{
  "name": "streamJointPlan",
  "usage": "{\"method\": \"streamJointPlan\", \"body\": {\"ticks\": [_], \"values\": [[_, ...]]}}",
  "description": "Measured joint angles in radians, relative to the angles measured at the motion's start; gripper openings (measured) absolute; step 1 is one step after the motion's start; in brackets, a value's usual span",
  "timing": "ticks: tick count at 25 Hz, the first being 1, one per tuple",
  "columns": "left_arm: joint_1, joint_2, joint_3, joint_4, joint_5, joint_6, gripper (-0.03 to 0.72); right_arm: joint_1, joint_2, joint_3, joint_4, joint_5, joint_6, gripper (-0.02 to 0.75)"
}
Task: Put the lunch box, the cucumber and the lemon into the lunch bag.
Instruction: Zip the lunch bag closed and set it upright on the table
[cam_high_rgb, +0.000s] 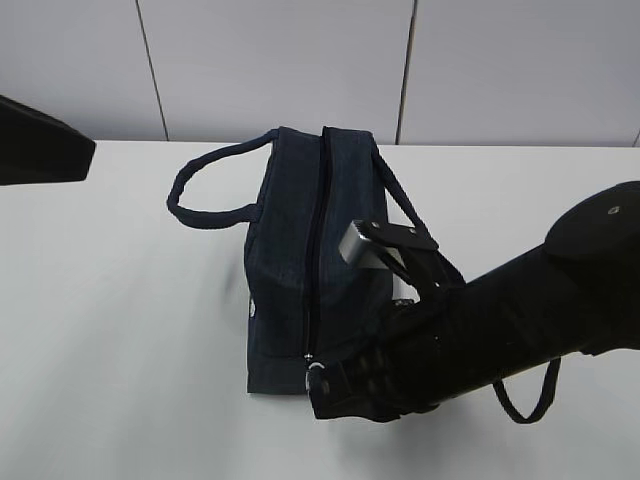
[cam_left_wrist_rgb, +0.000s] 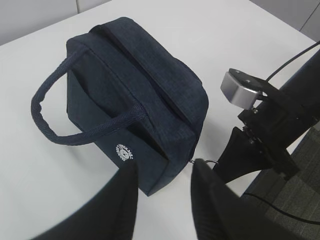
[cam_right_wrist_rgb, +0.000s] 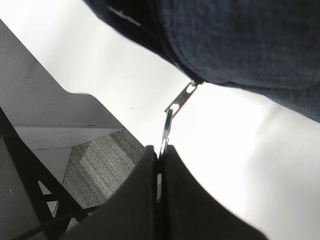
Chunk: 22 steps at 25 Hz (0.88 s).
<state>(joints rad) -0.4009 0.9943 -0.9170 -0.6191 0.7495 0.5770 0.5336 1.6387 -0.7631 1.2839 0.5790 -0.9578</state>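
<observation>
The dark navy lunch bag (cam_high_rgb: 290, 250) stands on the white table, and its top zipper runs toward me. My right gripper (cam_high_rgb: 322, 385) is at the bag's near end, shut on the metal ring pull (cam_right_wrist_rgb: 172, 112) of the zipper. In the right wrist view the right gripper (cam_right_wrist_rgb: 160, 150) pinches the ring, and the pull is stretched out from the bag (cam_right_wrist_rgb: 240, 40). My left gripper (cam_left_wrist_rgb: 165, 164) is open and empty, hovering high up, off to the left of the bag. The lunch box, cucumber and lemon are out of view.
One loop handle (cam_high_rgb: 200, 200) lies out to the bag's left, the other (cam_high_rgb: 525, 400) hangs on the right under my right arm (cam_high_rgb: 500, 310). The left arm's dark body (cam_high_rgb: 40, 140) is at the far left. The table's front edge and the floor (cam_right_wrist_rgb: 95, 170) are close behind the right gripper.
</observation>
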Motion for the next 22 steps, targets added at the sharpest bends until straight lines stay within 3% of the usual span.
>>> {"method": "streamJointPlan", "body": {"ticks": [13,22], "values": [[0.0,0.0,0.088,-0.002,0.0,0.0,0.238,0.0,-0.095,-0.04,-0.166,0.004,0.1,0.0],[0.0,0.013,0.096,-0.004,-0.002,0.0,0.238,-0.002,-0.101,-0.167,-0.232,0.007,0.133,0.0]]}}
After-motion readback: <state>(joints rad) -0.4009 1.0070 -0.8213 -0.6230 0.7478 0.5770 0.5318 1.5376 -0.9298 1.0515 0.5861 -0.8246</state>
